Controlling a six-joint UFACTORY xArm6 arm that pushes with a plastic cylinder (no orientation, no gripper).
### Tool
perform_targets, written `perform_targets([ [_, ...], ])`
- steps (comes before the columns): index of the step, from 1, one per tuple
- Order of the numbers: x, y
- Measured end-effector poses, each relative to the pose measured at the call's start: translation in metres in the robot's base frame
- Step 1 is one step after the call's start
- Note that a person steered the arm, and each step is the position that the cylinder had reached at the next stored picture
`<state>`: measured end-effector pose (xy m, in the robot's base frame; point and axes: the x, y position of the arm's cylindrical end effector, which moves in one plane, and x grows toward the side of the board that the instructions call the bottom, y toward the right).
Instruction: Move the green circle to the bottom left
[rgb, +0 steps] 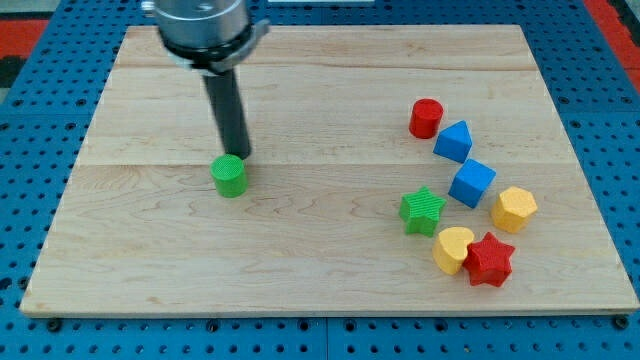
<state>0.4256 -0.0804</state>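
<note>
The green circle (230, 176), a short green cylinder, stands on the wooden board (150, 260), left of centre. My tip (240, 155) is at the green circle's upper right edge, touching it or nearly so. The dark rod rises from there to the arm at the view's top left.
A cluster of blocks sits on the view's right: a red cylinder (426, 118), a blue triangular block (454, 141), a blue cube (471, 183), a yellow hexagon (514, 209), a green star (422, 210), a yellow heart (453, 249), a red star (489, 260).
</note>
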Motion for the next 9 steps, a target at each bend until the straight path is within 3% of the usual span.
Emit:
perform_targets([
  [1,-0.01,0.018],
  [3,0.011,0.016],
  [5,0.022,-0.041],
  [9,0.042,-0.054],
])
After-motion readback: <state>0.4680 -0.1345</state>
